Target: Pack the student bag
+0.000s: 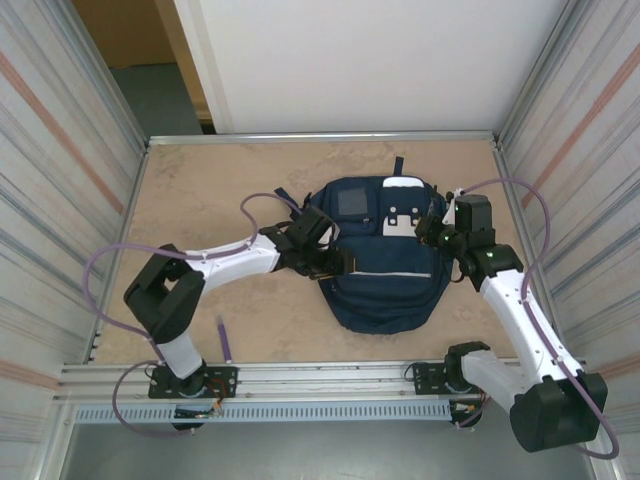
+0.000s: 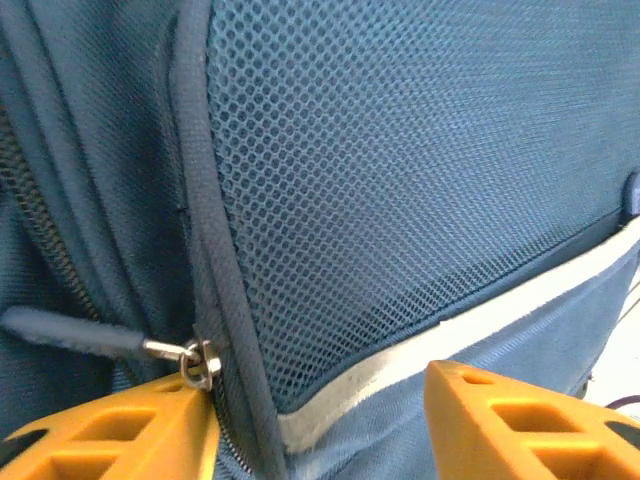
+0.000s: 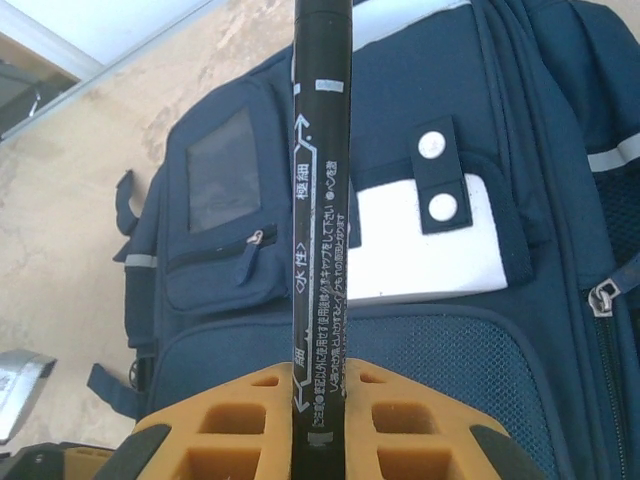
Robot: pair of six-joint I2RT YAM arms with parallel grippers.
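The navy student bag [image 1: 385,255] lies flat in the middle of the table, white patch [image 3: 400,250] and grey panel [image 3: 222,170] facing up. My left gripper [image 1: 335,262] is at the bag's left side. Its jaws [image 2: 320,425] stand open over the mesh pocket [image 2: 400,170] and grey stripe [image 2: 440,345]. The left fingertip [image 2: 130,425] touches a metal zipper slider [image 2: 200,362]. My right gripper [image 1: 440,232] hovers over the bag's top right. It [image 3: 322,400] is shut on a black marker pen [image 3: 322,200] with white lettering, which points out over the bag [image 3: 220,290].
A purple pen [image 1: 225,340] lies on the tan table [image 1: 220,180] near the left arm's base. Corrugated metal walls close in both sides, and an aluminium rail [image 1: 320,375] runs along the near edge. A closed zipper pocket [image 3: 215,262] sits under the grey panel.
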